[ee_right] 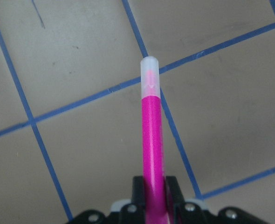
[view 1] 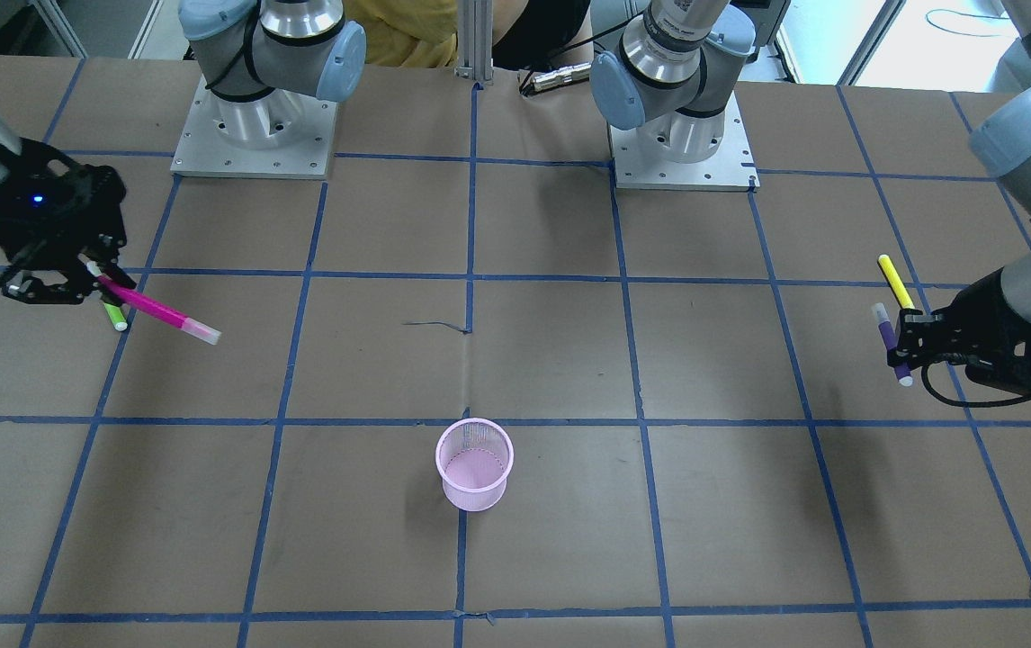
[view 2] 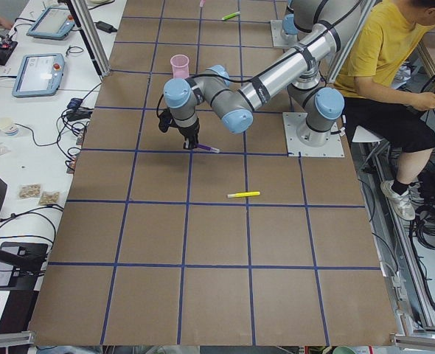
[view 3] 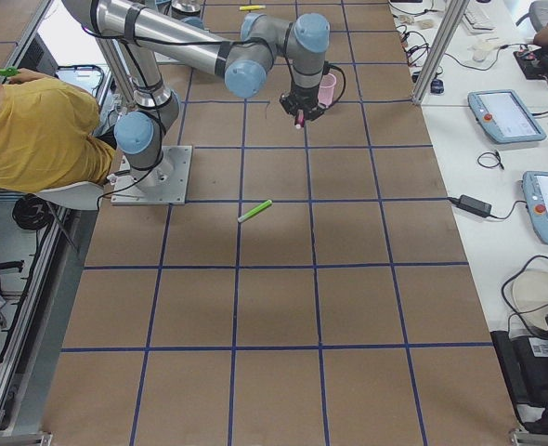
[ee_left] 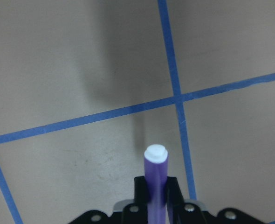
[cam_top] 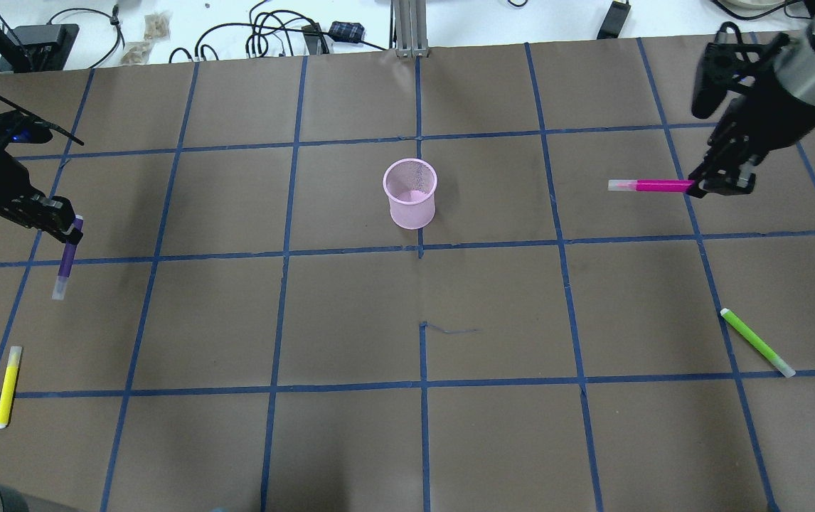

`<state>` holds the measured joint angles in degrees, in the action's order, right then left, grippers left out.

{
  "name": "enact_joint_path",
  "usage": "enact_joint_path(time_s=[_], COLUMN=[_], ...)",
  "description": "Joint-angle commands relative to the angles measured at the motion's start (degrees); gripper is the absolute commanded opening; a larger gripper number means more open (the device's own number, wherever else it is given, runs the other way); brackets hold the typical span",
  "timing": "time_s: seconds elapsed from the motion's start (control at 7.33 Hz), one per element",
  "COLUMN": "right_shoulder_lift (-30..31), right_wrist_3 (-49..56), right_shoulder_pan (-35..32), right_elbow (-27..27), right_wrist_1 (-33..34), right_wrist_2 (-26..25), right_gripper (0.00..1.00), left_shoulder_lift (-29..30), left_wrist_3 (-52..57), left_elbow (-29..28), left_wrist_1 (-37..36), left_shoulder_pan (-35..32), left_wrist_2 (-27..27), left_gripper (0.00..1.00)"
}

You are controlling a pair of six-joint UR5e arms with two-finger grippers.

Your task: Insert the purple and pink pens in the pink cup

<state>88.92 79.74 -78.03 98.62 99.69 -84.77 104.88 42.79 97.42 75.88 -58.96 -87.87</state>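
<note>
The pink mesh cup stands upright near the table's middle, also seen in the front view. My left gripper is shut on the purple pen at the table's left side, far from the cup. The left wrist view shows the purple pen sticking out between the fingers. My right gripper is shut on the pink pen, which slants down towards the cup from the right. The right wrist view shows the pink pen held between the fingers.
A yellow pen lies on the table near the left edge, below my left gripper. A green pen lies at the right side. The arm bases stand at the robot's edge. A person in a yellow shirt sits behind the robot.
</note>
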Motion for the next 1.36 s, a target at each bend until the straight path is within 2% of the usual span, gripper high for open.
enact_joint_path(time_s=[0.0,0.14,0.41,0.55,0.68,0.82,1.23], right_shoulder_lift=[-3.30,-7.15,-17.24,-22.43,-26.31,-29.22,-33.46], right_wrist_3=[-23.81,-31.41,-43.47,-46.58,-46.70,-49.65,-50.13], right_shoulder_pan=[-14.90,-20.70,-31.08,-35.22,-37.53,-40.07,-41.86], right_elbow=[-5.60,-8.51,-18.41,-23.78,-28.18,-30.49,-32.00], right_wrist_1=[0.51,0.33,-1.68,-4.74,-11.65,-12.67,-10.33], right_wrist_2=[-9.56,-12.59,-17.25,-21.71,-25.93,-28.59,-30.19], right_gripper=[0.01,0.01,0.00,0.00,0.00,0.01,0.04], left_shoulder_lift=[-1.25,-1.43,-1.87,-1.87,-1.95,-1.96,-2.04], left_wrist_3=[-1.56,-1.65,-1.66,-1.66,-1.66,-1.66,-1.66], left_elbow=[0.13,0.22,0.40,0.48,0.49,0.49,0.40], left_wrist_1=[0.15,0.15,0.24,0.15,0.15,0.15,0.15], left_shoulder_pan=[-1.16,-1.25,-1.33,-1.33,-1.33,-1.25,-1.33], left_wrist_2=[0.16,0.59,1.21,1.21,1.21,1.13,1.21], left_gripper=[0.00,0.00,0.00,0.00,0.00,0.00,0.00])
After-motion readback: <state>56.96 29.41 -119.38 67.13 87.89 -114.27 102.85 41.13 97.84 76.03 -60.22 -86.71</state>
